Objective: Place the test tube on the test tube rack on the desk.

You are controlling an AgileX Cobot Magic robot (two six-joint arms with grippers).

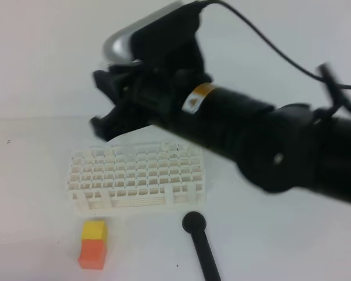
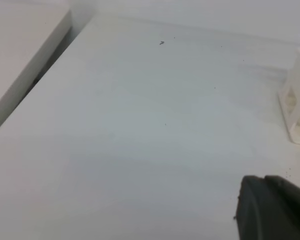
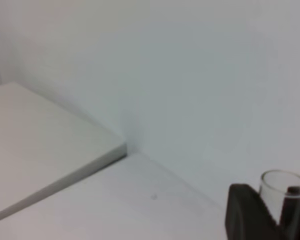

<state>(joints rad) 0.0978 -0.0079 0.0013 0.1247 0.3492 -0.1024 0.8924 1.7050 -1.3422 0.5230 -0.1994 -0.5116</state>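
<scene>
The white test tube rack (image 1: 137, 175) stands on the white desk (image 1: 35, 193), and one of its corners shows at the right edge of the left wrist view (image 2: 297, 105). My right gripper (image 1: 102, 105) hangs above the rack's back left part, its arm reaching in from the right. In the right wrist view this gripper (image 3: 272, 215) is shut on the clear test tube (image 3: 277, 192), whose open rim sticks up between the dark fingers. The tube is not discernible in the exterior view. Of my left gripper only a dark finger (image 2: 272, 210) shows, low over bare desk left of the rack.
A yellow-and-orange block (image 1: 93, 243) lies in front of the rack's left end. A black round-headed rod (image 1: 202, 246) lies in front of its right end. A raised white ledge (image 2: 20, 60) borders the desk's far left, with a white wall (image 3: 215, 75) behind.
</scene>
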